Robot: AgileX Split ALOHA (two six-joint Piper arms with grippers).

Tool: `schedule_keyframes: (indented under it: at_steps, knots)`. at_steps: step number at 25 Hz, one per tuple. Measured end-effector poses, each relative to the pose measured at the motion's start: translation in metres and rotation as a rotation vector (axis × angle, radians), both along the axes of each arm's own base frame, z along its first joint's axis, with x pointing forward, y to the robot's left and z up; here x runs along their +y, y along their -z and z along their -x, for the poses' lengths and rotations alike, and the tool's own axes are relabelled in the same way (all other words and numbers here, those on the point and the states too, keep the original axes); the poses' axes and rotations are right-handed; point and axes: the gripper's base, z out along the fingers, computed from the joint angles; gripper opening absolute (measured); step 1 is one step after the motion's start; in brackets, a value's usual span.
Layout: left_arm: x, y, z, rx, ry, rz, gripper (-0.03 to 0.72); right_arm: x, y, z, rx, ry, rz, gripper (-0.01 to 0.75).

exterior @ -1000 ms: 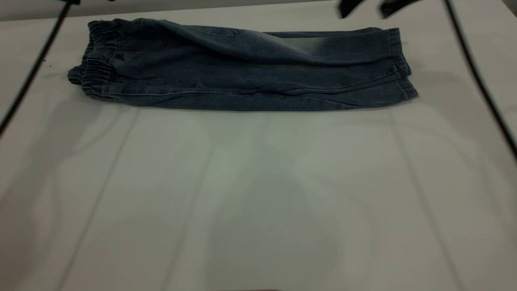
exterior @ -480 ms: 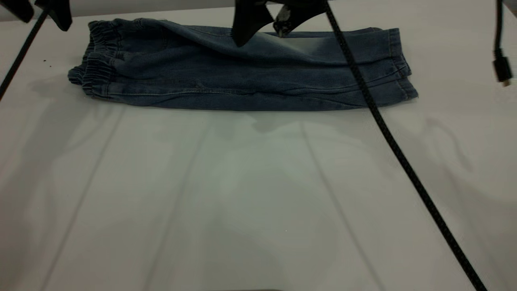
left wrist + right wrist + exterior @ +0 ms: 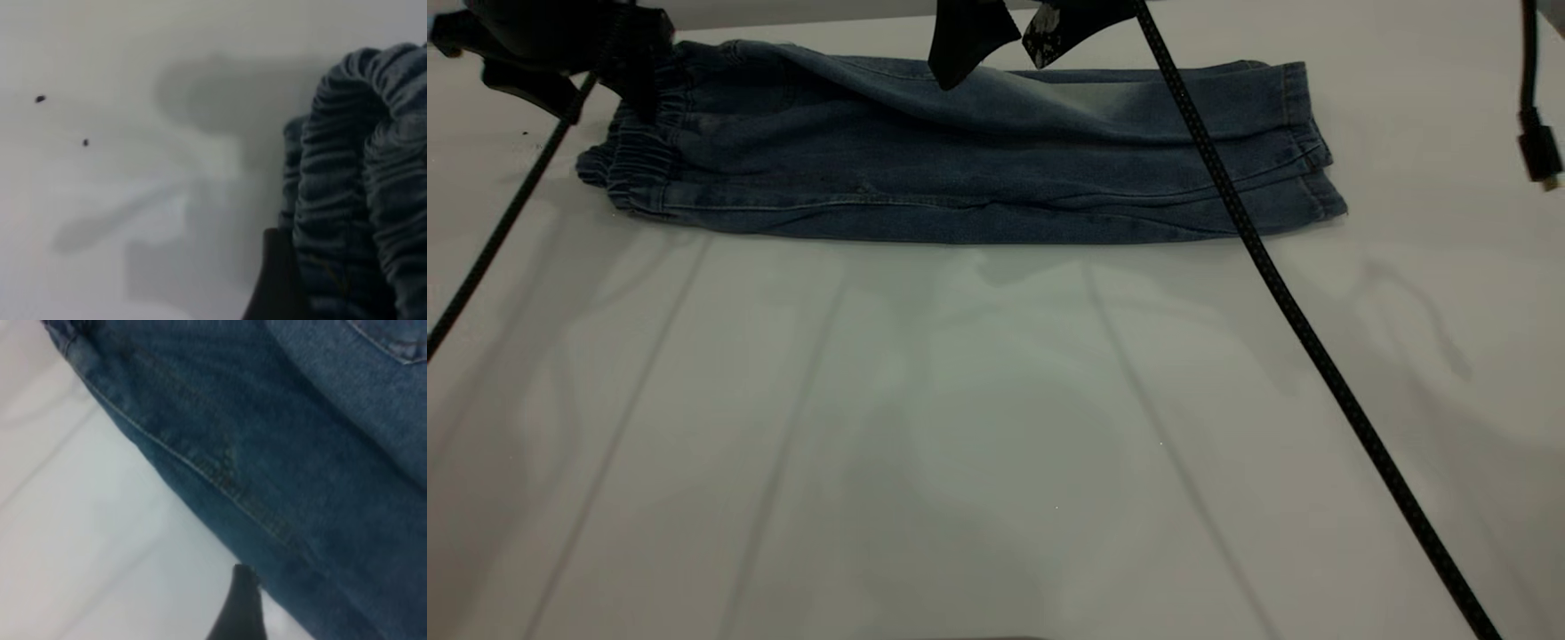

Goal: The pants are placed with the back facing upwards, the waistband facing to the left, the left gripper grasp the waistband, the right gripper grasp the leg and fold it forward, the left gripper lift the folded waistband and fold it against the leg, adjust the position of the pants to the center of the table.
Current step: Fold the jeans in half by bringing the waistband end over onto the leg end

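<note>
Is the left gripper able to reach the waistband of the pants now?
Probably yes. The left gripper hangs right at the ruffled waistband of the pants, and nothing lies between them; the right gripper is over the middle.

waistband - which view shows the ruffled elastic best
The left wrist view: the waistband fills its side close up, each gathered ridge distinct, with the left tool beside it. The exterior view shows the waistband whole at the pants' left end, partly behind the left tool. The right wrist view shows only denim and seam.

No legible text or labels, seemingly.
</note>
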Motion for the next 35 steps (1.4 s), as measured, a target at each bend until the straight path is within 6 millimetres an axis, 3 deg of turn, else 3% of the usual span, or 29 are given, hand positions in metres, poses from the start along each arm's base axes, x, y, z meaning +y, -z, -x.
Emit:
schedule_keyframes:
  at_steps: [5, 12, 16, 20, 22, 27, 35]
  knots:
    - [-0.001, 0.023, -0.003, 0.002, -0.002, 0.007, 0.482, -0.001, 0.001, -0.006, -0.046, 0.047, -0.012, 0.572]
    - [-0.002, 0.036, -0.007, -0.018, -0.005, 0.016, 0.459, -0.003, 0.029, -0.018, -0.088, 0.146, -0.013, 0.572]
    - [-0.005, 0.041, -0.012, -0.06, -0.001, 0.023, 0.33, -0.001, 0.041, -0.021, -0.108, 0.173, -0.005, 0.572]
    - [-0.013, 0.041, -0.013, -0.076, 0.022, 0.019, 0.109, 0.001, 0.055, -0.023, -0.141, 0.184, 0.022, 0.571]
    - [-0.014, 0.037, -0.013, -0.084, 0.045, 0.006, 0.094, 0.0, 0.063, -0.024, -0.14, 0.186, 0.033, 0.567]
    - [-0.014, 0.015, -0.009, -0.07, 0.13, -0.052, 0.09, 0.001, 0.078, -0.025, -0.124, 0.181, 0.047, 0.548]
    - [-0.019, -0.08, 0.001, -0.2, 0.202, -0.103, 0.09, 0.019, 0.1, -0.017, -0.095, 0.14, 0.062, 0.539]
